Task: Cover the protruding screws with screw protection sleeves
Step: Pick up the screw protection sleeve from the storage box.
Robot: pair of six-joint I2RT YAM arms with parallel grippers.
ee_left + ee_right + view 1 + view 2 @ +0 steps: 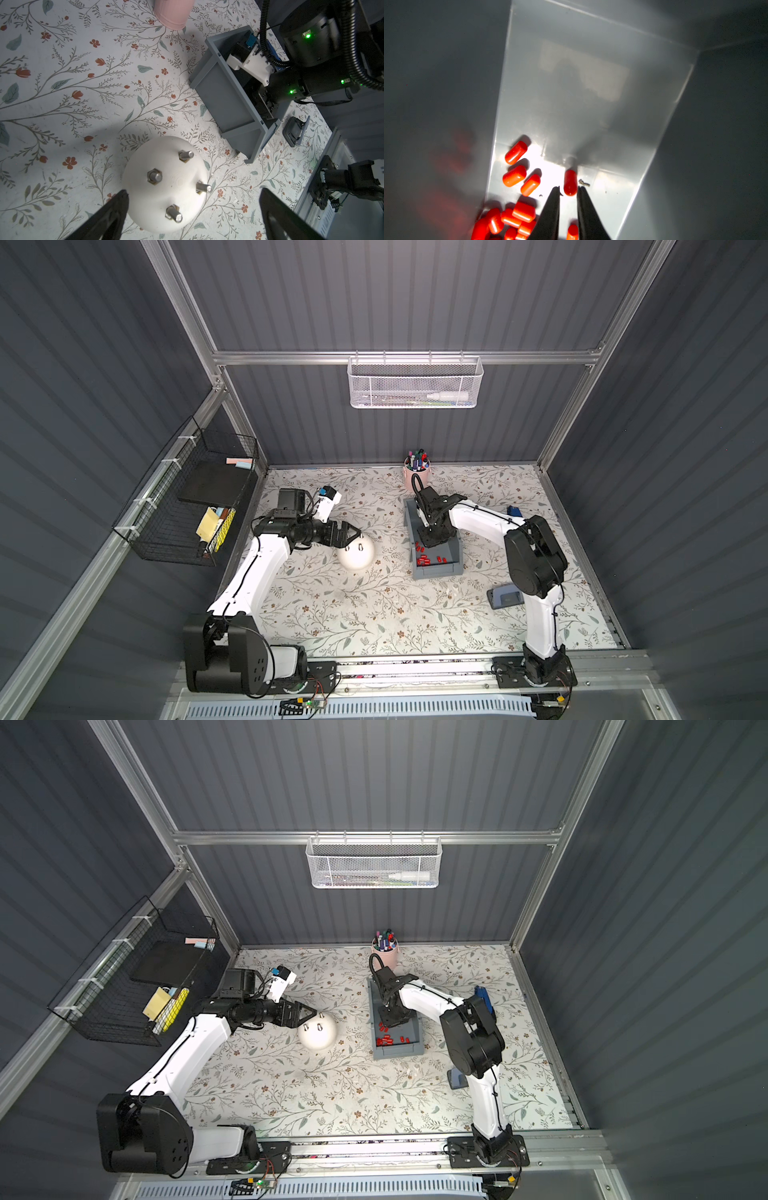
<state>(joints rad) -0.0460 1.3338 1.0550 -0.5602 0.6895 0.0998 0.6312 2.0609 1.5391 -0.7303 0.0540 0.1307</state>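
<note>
- Screw protection sleeves (424,561): small red caps, lying loose in the grey bin (436,572), right of centre in both top views. Most are crowding one end, so the easier pick is probably a stray one.
- Right fingers (550,212): reaching down into the bin and standing narrowly apart. Their tips are flanking the end of a lone sleeve (570,182) lying clear of the heap. Whether they are pinching it cannot be told.
- Protruding screws (154,176): four silvery pins, sticking out of the white dome (166,199), which is sitting on the tabletop (374,614) near frame centre in both top views. All four are showing bare.
- Left fingers (112,214): spread wide and holding nothing, open in the air above the dome, not steadying it.
- View differences: the top views are hiding the right fingers' tips under the wrist, and only the right wrist view is showing them. Only the left wrist view is showing all four screws plainly.
</note>
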